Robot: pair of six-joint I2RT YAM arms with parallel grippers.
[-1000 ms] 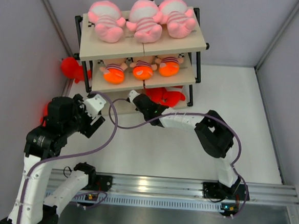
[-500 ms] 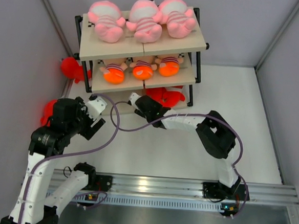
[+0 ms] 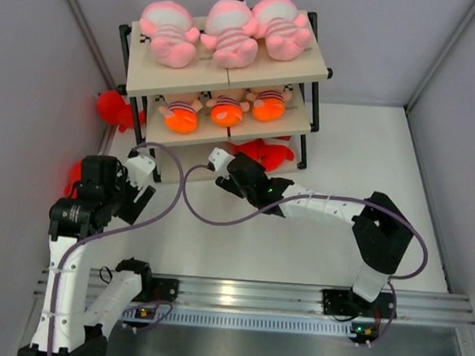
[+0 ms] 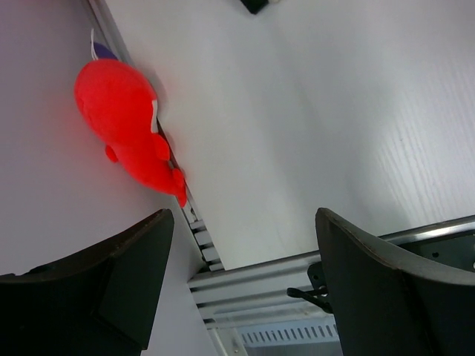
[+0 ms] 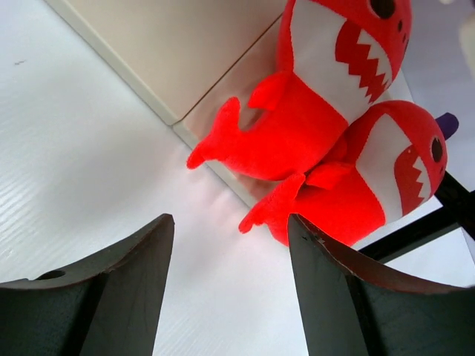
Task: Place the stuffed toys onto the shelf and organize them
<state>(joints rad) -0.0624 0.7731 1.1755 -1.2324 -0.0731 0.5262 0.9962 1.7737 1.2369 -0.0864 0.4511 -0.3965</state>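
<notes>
The shelf (image 3: 146,80) holds three pale-pink stuffed toys (image 3: 230,31) on its top board and three striped ones (image 3: 226,110) on the middle board. Two red sharks (image 3: 262,153) lie on the bottom board, side by side in the right wrist view (image 5: 312,111) (image 5: 371,178). My right gripper (image 3: 222,165) (image 5: 230,222) stands open just in front of them, holding nothing. Another red shark (image 3: 110,106) lies on the floor left of the shelf. One more red shark (image 3: 74,176) (image 4: 126,141) rests against the left wall. My left gripper (image 3: 142,181) (image 4: 241,222) is open and empty near it.
The enclosure's left wall (image 3: 32,90) runs close beside the left arm. An aluminium rail (image 3: 253,297) crosses the near edge with both arm bases. Purple cables (image 3: 187,199) loop over the white floor between the arms. The shelf's black frame post (image 5: 415,230) is close to my right fingers.
My right gripper has opened and drawn back from the bottom tier, leaving a red shark there; its elbow swung right. The left arm shifted down and left toward the wall.
</notes>
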